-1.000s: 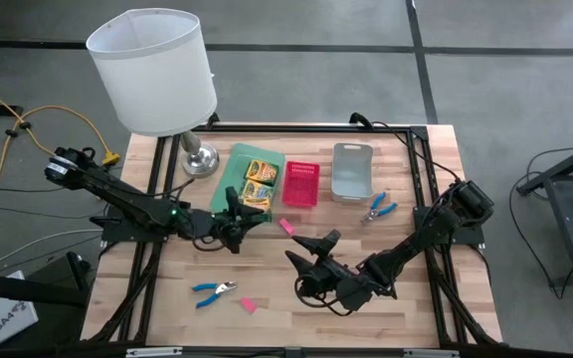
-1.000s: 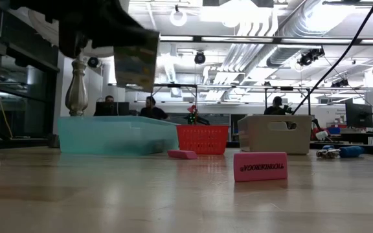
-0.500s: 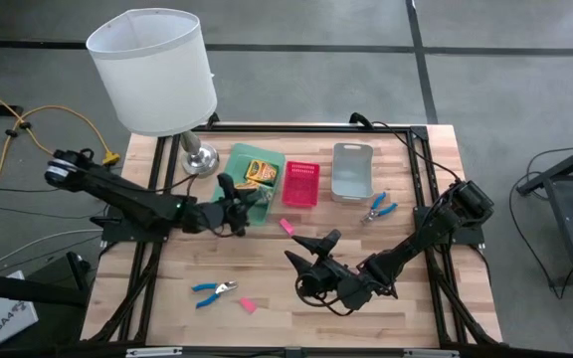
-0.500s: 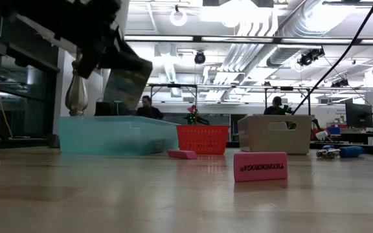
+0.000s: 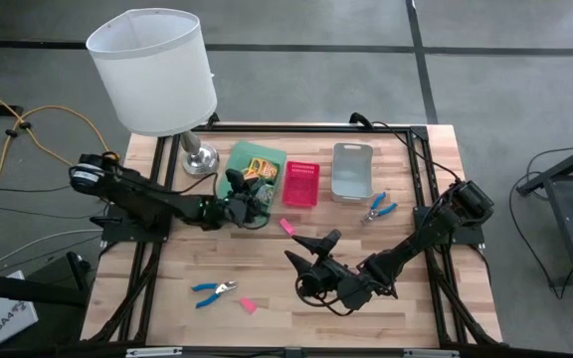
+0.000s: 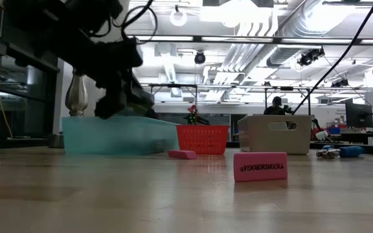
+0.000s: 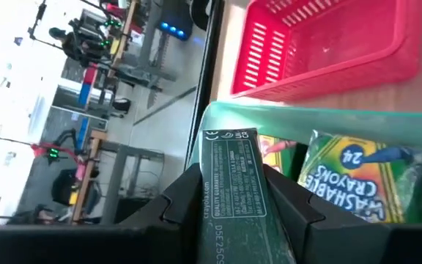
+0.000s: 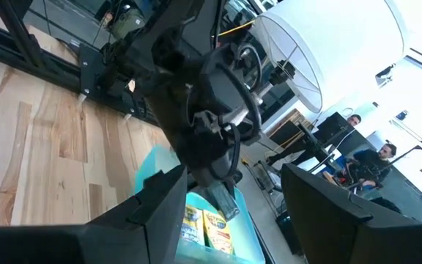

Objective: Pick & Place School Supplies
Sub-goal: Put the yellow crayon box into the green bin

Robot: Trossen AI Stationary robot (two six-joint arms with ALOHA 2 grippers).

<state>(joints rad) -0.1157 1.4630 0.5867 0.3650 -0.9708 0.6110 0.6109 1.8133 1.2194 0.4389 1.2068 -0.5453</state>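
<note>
My left gripper (image 5: 246, 205) is over the near part of the green tray (image 5: 235, 157), shut on a yellow-and-green crayon box (image 7: 231, 176). Two more crayon boxes (image 7: 363, 178) lie in that tray. In the low view my left gripper (image 6: 120, 90) reaches down to the green tray's rim (image 6: 118, 120). Pink erasers (image 5: 287, 226) (image 5: 248, 305) lie on the table. Blue-handled tools (image 5: 378, 207) (image 5: 214, 289) lie flat on the wood. My right gripper (image 5: 314, 246) waits open above mid-table. My left gripper pinches the crayon box between its two fingers (image 7: 178, 202), on its two broad faces, with the dark green barcode side (image 7: 229, 158) facing the wrist camera. The fingers slant down from the near-left. The box's free end (image 7: 229, 136) points into the green tray; whether it touches I cannot tell.
The pink mesh tray (image 5: 300, 184) and grey tray (image 5: 352, 171) stand right of the green tray. The white-shaded lamp (image 5: 153, 70) stands at the far left corner, its base (image 5: 200, 159) beside the green tray. People sit in the room beyond the table (image 6: 149, 102).
My left gripper has carried the crayon box toward the far edge and down, from above the bare table to over the green tray. The box has dropped from well above the tray's rim to behind its wall. My right arm has kept still.
</note>
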